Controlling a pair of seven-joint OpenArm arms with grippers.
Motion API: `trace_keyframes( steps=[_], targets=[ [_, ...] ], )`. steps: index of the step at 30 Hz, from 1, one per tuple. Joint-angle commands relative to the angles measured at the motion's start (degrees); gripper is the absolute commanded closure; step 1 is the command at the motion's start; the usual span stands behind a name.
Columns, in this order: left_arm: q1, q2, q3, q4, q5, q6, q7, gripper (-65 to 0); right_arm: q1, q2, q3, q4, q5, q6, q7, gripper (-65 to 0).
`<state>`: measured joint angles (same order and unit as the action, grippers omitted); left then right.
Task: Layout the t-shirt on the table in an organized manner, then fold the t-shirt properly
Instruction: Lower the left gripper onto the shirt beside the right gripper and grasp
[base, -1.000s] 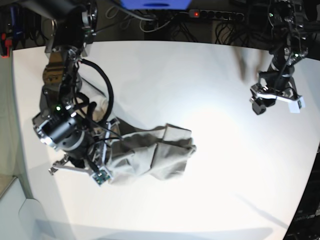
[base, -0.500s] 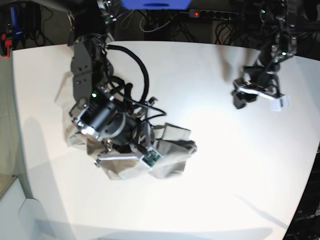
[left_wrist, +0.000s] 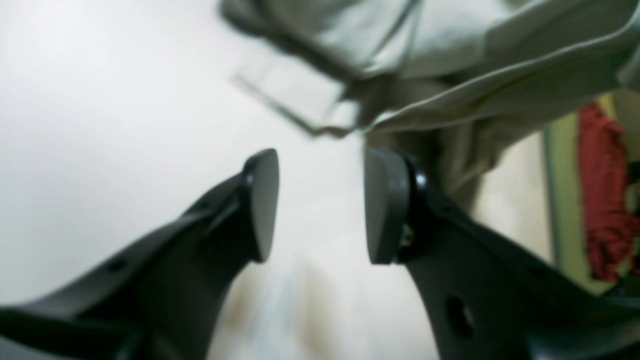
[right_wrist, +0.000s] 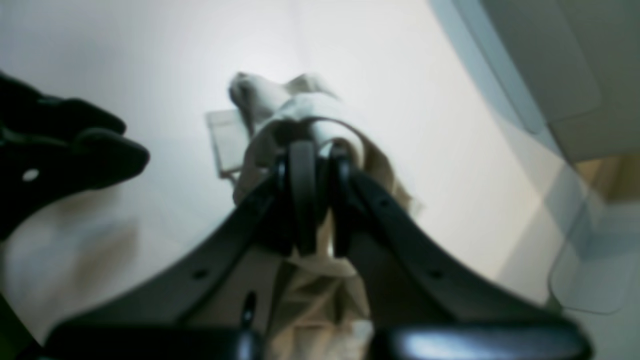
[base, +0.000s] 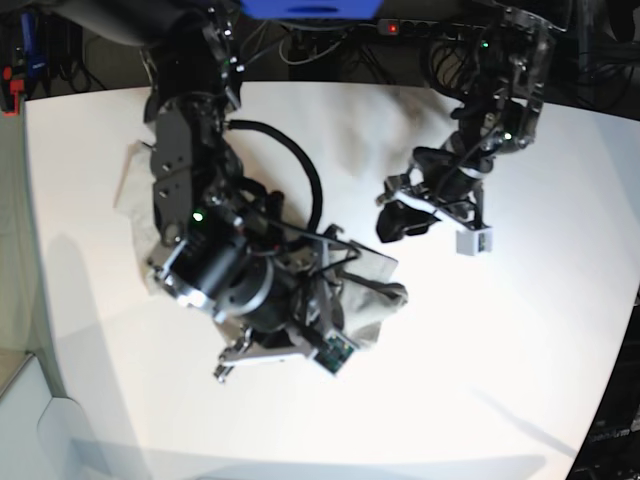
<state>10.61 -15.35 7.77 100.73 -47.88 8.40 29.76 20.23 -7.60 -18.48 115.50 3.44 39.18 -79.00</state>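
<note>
Right wrist: t-shirt (right_wrist: 320, 107) in right hand (right_wrist: 315, 200)

Bare table (base: 480, 360) toward its right and front edges gives open passage. Mid-table is blocked: the t-shirt (base: 375, 300) lies bunched under the right arm (base: 215, 230). The left pincer (base: 415, 215) hangs just beside the cloth's right side, narrowing that gap.

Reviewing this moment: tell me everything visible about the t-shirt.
The t-shirt is plain light beige soft cloth with no print, crumpled and bunched rather than laid flat. It lies near the middle of the white table, largely hidden beneath the right arm in the base view. The right gripper is shut on a raised fold of it. The left gripper is open close beside its hem, not touching it. Sleeves and neck cannot be made out.
</note>
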Motion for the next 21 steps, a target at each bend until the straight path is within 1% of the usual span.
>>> trace_keyframes(
  steps=[1,4,8,11,13,15,18,21],
  targets=[
    [-0.5,0.6,-0.1,-0.2,-0.5,-0.5,-0.5,-27.1,2.3,-0.5,0.6,0.9,0.6,0.8,1.7,-2.3],
    [-0.6,3.6,-0.1,-2.3,-0.3,-0.5,-0.1,-27.1,4.4,-1.2,2.6,0.9,0.6,0.8,1.7,-2.3],
    [-0.9,6.0,0.0,-4.9,-0.1,-0.5,0.0,-27.1,6.1,-1.4,4.6,0.9,1.6,0.8,1.7,-2.3],
    [-1.5,7.4,0.0,-7.1,-0.1,-0.5,0.0,-27.1,5.7,-1.4,6.5,0.9,7.9,0.8,1.7,-2.3],
    [-1.9,7.5,0.5,-7.8,-0.1,-0.5,0.1,-27.0,5.0,-1.4,6.7,0.9,11.3,0.8,1.7,-2.3],
    [-1.3,6.2,1.7,-7.1,-0.2,-0.5,0.1,-26.8,4.0,-1.4,6.5,0.8,11.5,0.8,1.7,-2.3],
    [-0.7,1.9,3.3,-4.6,-0.6,-0.5,0.1,-26.7,2.8,-1.4,6.2,-0.5,11.5,0.8,2.2,-2.4],
    [3.1,-3.0,3.1,-1.7,-0.6,-0.5,-0.5,-26.7,2.2,-1.4,6.2,-2.4,11.5,0.8,2.3,-2.4]
  ],
)
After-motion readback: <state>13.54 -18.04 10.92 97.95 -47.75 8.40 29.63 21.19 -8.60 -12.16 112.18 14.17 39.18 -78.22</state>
